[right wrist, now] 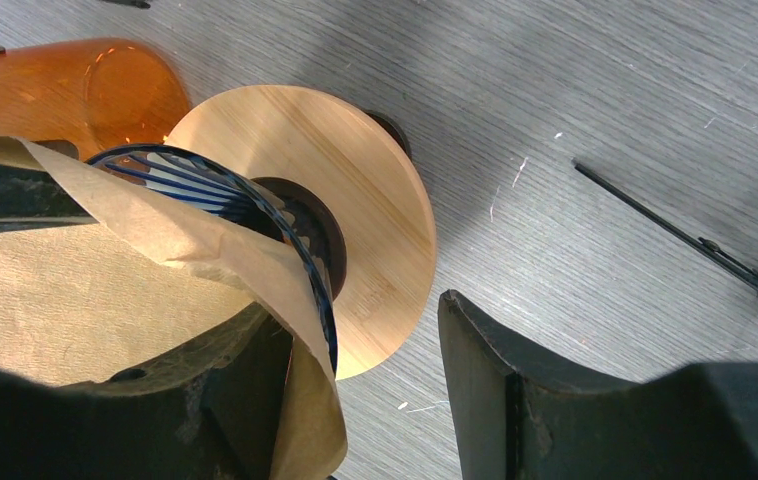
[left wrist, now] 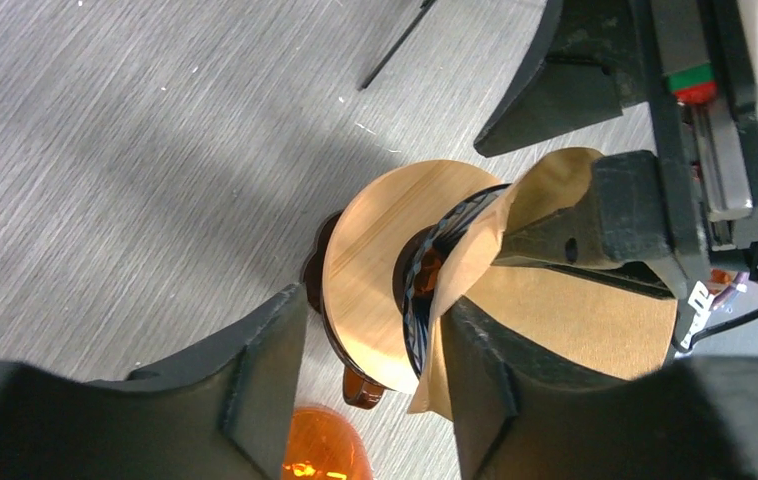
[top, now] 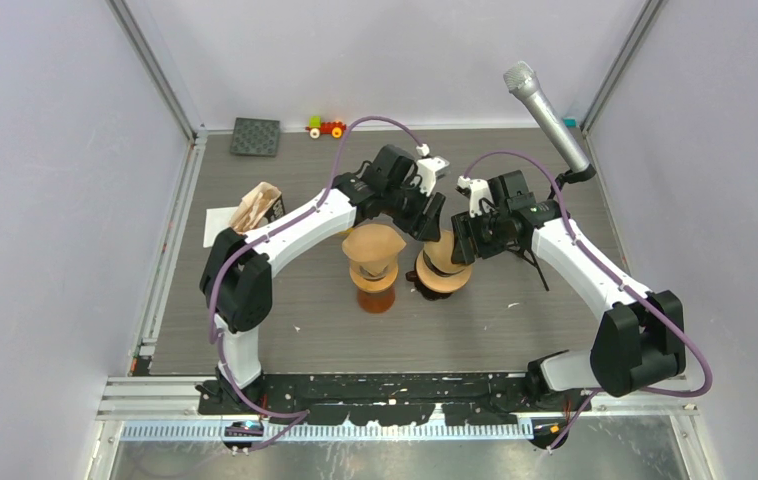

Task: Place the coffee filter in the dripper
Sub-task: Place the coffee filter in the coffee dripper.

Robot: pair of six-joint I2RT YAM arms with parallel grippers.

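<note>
The dripper [top: 442,272] stands at mid-table: a glass cone with blue ribs [right wrist: 300,235] in a round wooden collar [right wrist: 375,200]. The brown paper coffee filter [right wrist: 85,290] sits in its mouth, with one edge folded over the rim. It also shows in the left wrist view [left wrist: 575,315]. My left gripper [top: 427,218] is open, with one finger [left wrist: 515,390] inside the filter and the other [left wrist: 255,370] outside the collar [left wrist: 370,270]. My right gripper [top: 463,243] is open too. Its inner finger [right wrist: 205,400] is in the filter and its outer finger [right wrist: 515,390] is clear of the collar.
An amber glass carafe [top: 375,290] with a second filter-lined dripper [top: 375,243] on top stands just left of the dripper. A microphone [top: 545,115] on a thin black stand [right wrist: 695,240] is at right. A filter bag [top: 255,207], black mat [top: 256,136] and toy car [top: 326,127] lie at the back left.
</note>
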